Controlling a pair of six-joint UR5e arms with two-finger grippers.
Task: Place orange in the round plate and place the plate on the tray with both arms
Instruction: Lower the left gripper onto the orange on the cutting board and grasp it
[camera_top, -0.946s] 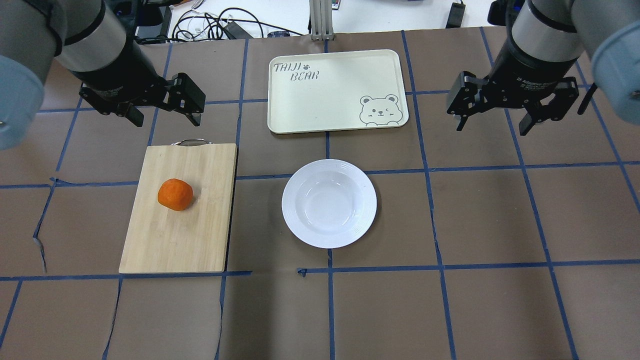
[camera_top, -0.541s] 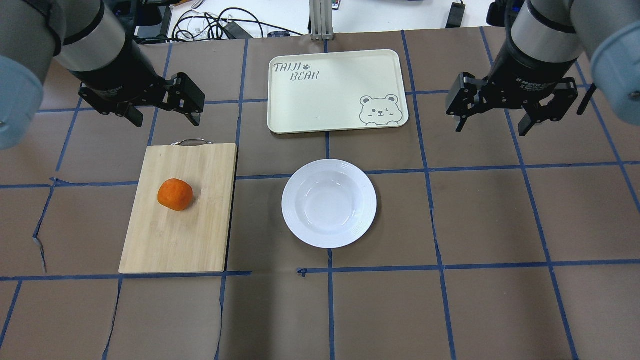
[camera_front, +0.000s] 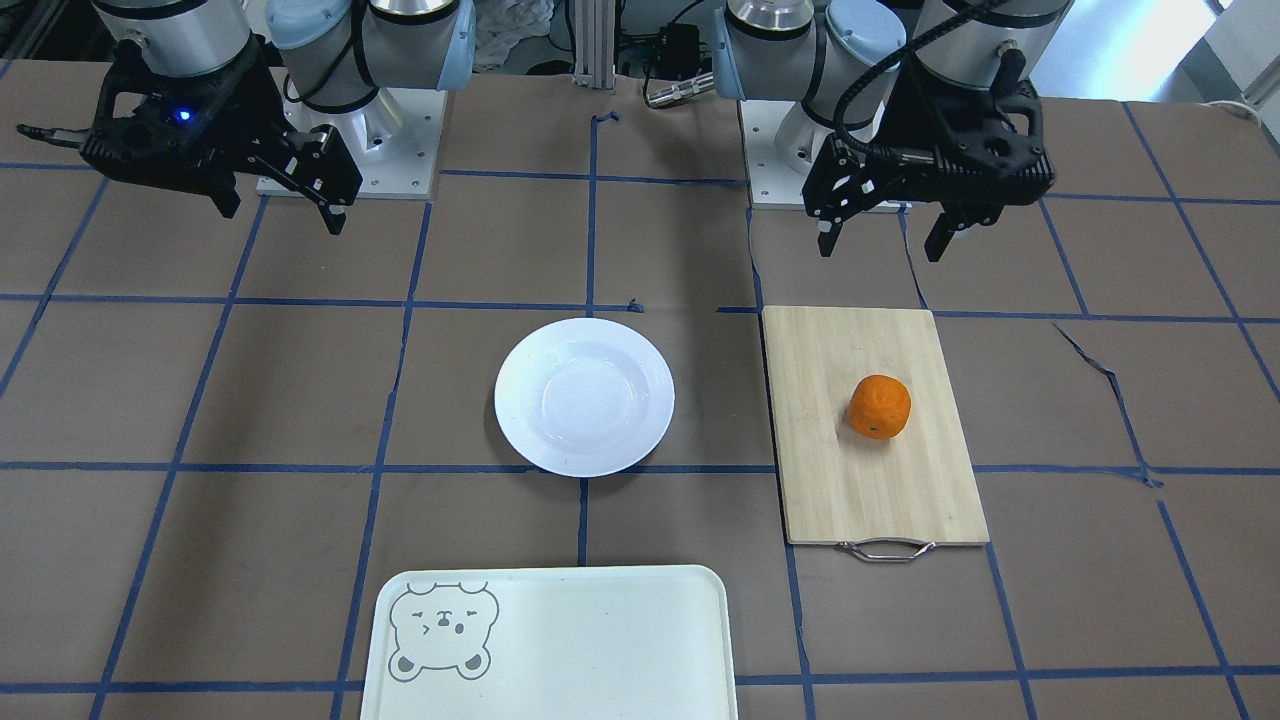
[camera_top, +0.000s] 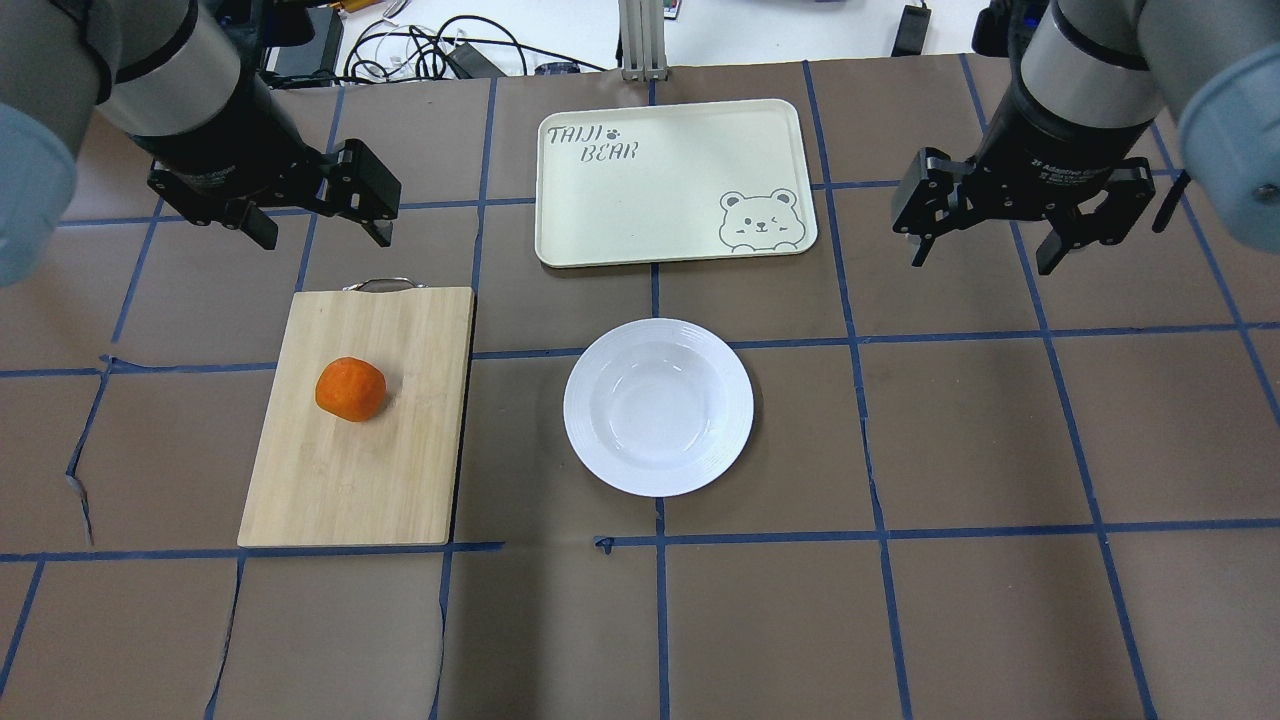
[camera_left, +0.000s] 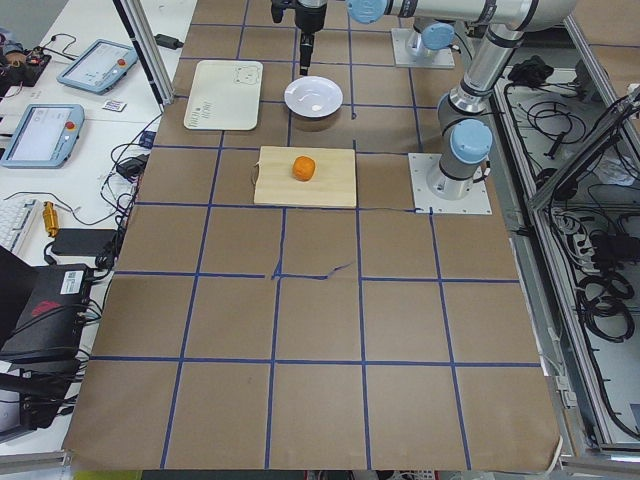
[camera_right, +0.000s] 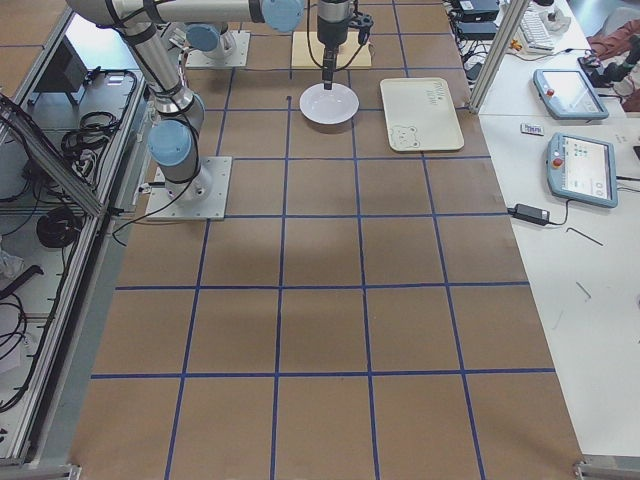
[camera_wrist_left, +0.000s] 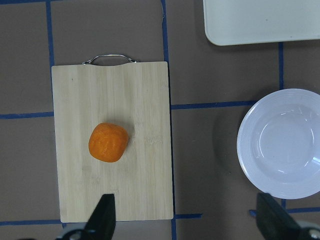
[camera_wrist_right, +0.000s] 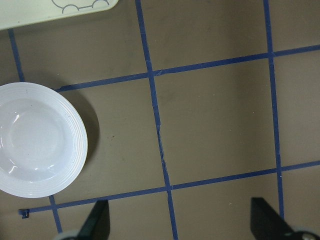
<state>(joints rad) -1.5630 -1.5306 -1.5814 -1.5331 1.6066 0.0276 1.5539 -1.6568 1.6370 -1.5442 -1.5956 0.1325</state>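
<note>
The orange (camera_top: 350, 389) (camera_front: 880, 406) (camera_wrist_left: 108, 142) lies on a wooden cutting board (camera_top: 385, 470). The white round plate (camera_top: 583, 410) (camera_front: 512, 400) (camera_wrist_right: 77, 145) sits bare on the table's middle, right of the board. Beyond it lies the cream tray (camera_top: 650, 200) (camera_front: 600, 640) with its bear face. My left gripper (camera_top: 325, 238) (camera_front: 880, 252) (camera_wrist_left: 185, 220) hovers open above the table, near the board. My right gripper (camera_top: 980, 262) (camera_front: 283, 220) (camera_wrist_right: 180, 222) hovers open over bare table, right of the tray. Neither holds anything.
Brown paper with blue tape lines covers the table (camera_top: 900, 600). The board's metal handle (camera_top: 382, 285) points toward the far side. Cables (camera_top: 440, 50) and a metal post (camera_top: 640, 40) lie beyond the far edge. Tablets (camera_right: 580, 165) rest on a side bench.
My left gripper has drifted slightly left and toward the far side. The right gripper has shifted very little. The orange, plate and tray have not moved.
</note>
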